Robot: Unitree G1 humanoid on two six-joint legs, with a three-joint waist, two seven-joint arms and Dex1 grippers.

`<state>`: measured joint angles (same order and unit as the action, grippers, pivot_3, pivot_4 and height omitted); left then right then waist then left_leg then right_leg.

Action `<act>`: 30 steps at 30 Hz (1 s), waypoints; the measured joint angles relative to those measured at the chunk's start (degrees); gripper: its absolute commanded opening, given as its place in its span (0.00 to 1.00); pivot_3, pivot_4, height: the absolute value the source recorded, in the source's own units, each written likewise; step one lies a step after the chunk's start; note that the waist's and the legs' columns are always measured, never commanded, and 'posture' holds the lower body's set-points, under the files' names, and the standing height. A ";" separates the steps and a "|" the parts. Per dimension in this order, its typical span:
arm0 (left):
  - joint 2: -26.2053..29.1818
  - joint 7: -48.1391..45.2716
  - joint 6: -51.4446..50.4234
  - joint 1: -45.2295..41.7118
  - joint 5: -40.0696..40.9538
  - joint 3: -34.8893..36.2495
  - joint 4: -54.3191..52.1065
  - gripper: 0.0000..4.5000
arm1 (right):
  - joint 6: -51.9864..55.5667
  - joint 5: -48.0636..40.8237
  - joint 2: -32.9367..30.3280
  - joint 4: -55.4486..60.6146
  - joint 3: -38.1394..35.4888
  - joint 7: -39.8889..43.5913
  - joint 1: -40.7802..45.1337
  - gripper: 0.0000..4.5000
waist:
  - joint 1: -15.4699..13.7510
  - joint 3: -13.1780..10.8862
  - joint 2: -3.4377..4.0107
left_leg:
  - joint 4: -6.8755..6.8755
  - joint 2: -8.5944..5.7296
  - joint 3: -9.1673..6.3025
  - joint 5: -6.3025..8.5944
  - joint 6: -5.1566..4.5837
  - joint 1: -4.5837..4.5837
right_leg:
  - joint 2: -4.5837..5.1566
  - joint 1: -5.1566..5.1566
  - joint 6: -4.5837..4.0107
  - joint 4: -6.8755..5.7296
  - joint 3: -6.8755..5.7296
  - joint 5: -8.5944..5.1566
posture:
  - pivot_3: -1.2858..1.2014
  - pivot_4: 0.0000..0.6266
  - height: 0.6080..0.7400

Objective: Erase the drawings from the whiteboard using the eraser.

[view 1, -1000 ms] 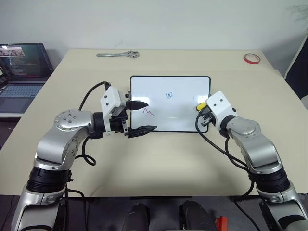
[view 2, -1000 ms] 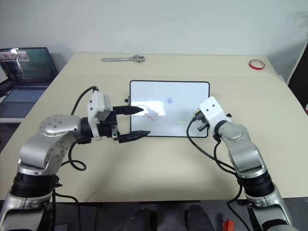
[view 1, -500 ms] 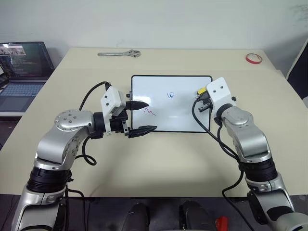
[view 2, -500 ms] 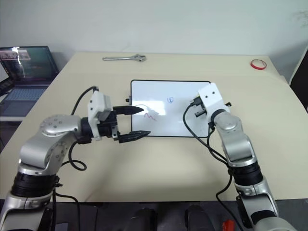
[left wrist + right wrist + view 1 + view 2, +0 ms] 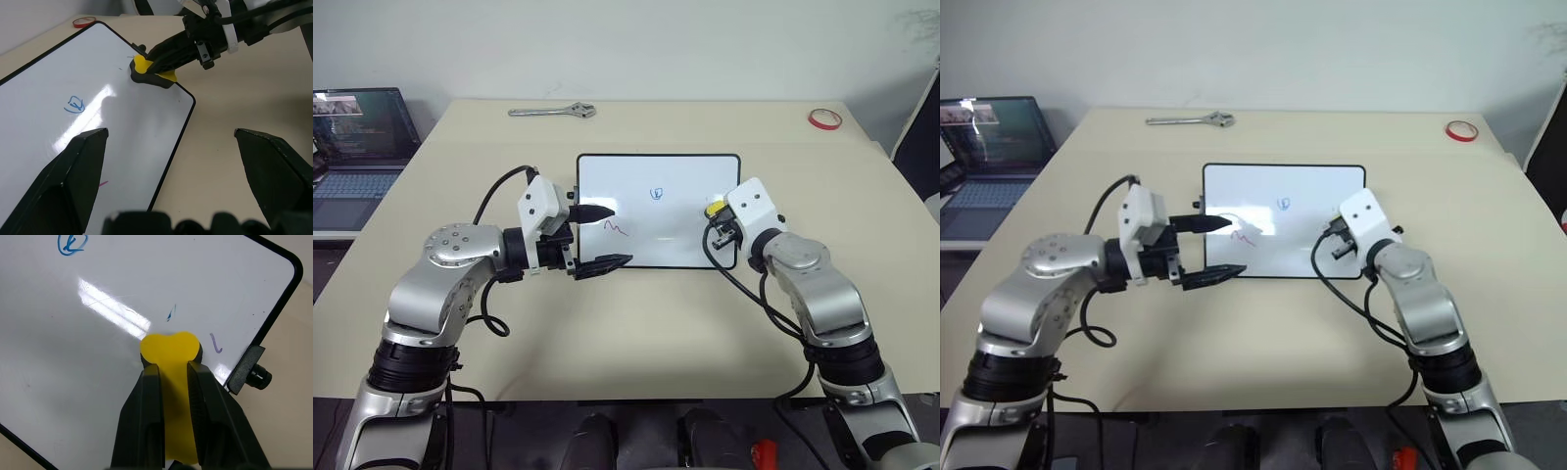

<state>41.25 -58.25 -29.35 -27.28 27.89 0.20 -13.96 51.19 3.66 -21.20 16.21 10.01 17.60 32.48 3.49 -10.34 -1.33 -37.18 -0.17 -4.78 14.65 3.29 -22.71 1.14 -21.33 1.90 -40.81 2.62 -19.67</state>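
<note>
The right gripper pinches the yellow eraser at the whiteboard's three-o'clock edge, ready to wipe, while the left gripper gapes empty.

The right pincer, clamped on the eraser, has swung about the whiteboard's right edge: half a second ago it stood higher, near the board's far right corner, and it has since come back down to mid-edge. It now sits slightly farther in over the white surface than a second ago.
</note>
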 measured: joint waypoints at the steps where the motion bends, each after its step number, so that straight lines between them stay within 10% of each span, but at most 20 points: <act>1: 0.00 0.00 0.00 0.00 0.00 0.00 -0.01 1.00 | -0.94 0.35 0.10 -0.83 0.08 -0.64 0.62 0.08 | -0.01 0.00 0.00 | 0.00 -0.02 -0.01 0.00 0.00 0.00 | 0.00 0.00 0.00 -0.01 -0.01 0.00 | 0.52 0.24 1.00; 30: 0.06 -0.02 0.00 0.84 0.00 0.00 -0.28 1.00 | -4.76 2.47 1.79 -5.62 1.29 -0.83 4.40 0.07 | -0.18 0.00 0.00 | 0.06 -0.04 -0.04 -0.04 -0.01 -0.01 | 0.01 -0.02 0.00 -0.01 -0.05 0.00 | 0.52 0.24 1.00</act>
<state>41.31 -58.26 -29.34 -26.44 27.89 0.20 -14.23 46.43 6.13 -19.41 10.59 11.30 16.77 36.88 3.30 -10.35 -1.33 -37.12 -0.21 -4.82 14.60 3.28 -22.72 1.15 -21.35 1.90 -40.81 2.57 -19.67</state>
